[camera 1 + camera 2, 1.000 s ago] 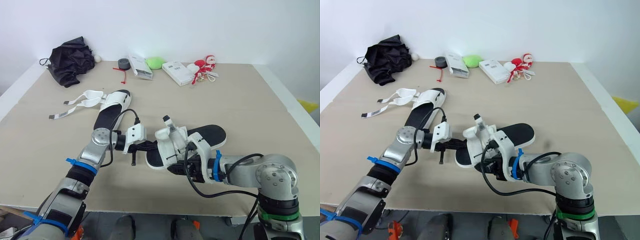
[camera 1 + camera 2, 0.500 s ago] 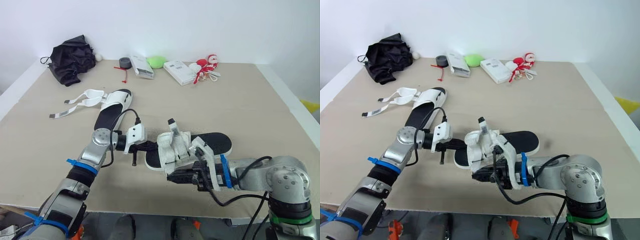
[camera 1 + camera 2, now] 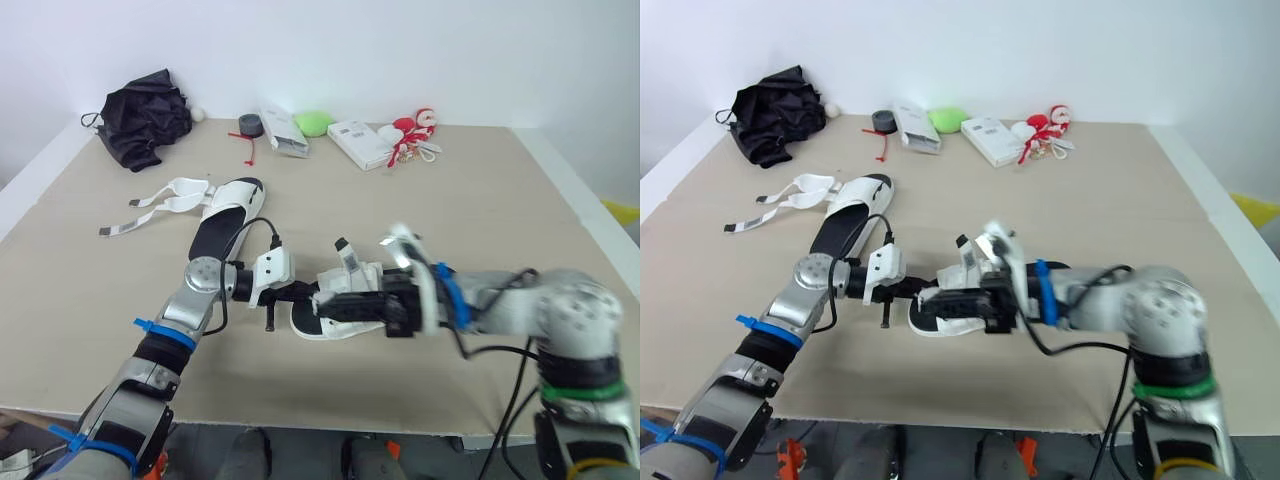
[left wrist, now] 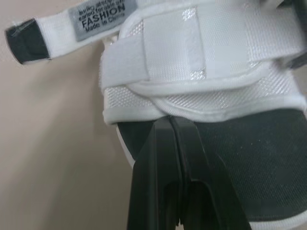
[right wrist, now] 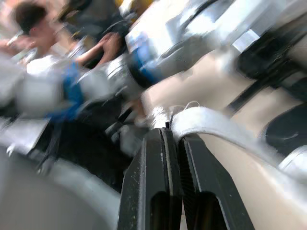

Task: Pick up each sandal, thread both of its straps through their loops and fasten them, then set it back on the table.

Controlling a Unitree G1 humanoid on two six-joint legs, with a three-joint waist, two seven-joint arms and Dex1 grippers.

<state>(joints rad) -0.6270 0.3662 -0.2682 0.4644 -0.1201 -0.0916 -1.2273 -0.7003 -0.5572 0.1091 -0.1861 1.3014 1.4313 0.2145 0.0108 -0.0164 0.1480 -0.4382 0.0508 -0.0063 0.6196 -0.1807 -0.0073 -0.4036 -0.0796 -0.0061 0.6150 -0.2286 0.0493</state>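
Note:
A white-strapped sandal [image 3: 352, 275] with a black insole sits at the table's front middle, between my two grippers. My left gripper [image 3: 304, 292] is shut on the sandal's edge just under its front strap [image 4: 192, 57]. A tagged strap end [image 4: 96, 19] sticks out beside it. My right gripper [image 3: 330, 303] reaches in from the right, low over the sandal. Its fingers [image 5: 165, 158] are shut at the end of a white strap [image 5: 216, 127]. The second sandal [image 3: 222, 222] lies flat further back on the left, with its loose straps [image 3: 160, 203] spread open on the table.
Along the far edge lie a black bag [image 3: 145, 125], a tape roll [image 3: 248, 126], two white boxes [image 3: 280, 132] [image 3: 357, 145], a green object [image 3: 312, 123] and a red-and-white toy [image 3: 410, 132]. A blurred person [image 5: 33, 24] shows beyond the table.
My right arm has swung up and turned, still reaching over the sandal from the right. The sandal still lies flat on the table. My left gripper has held still.

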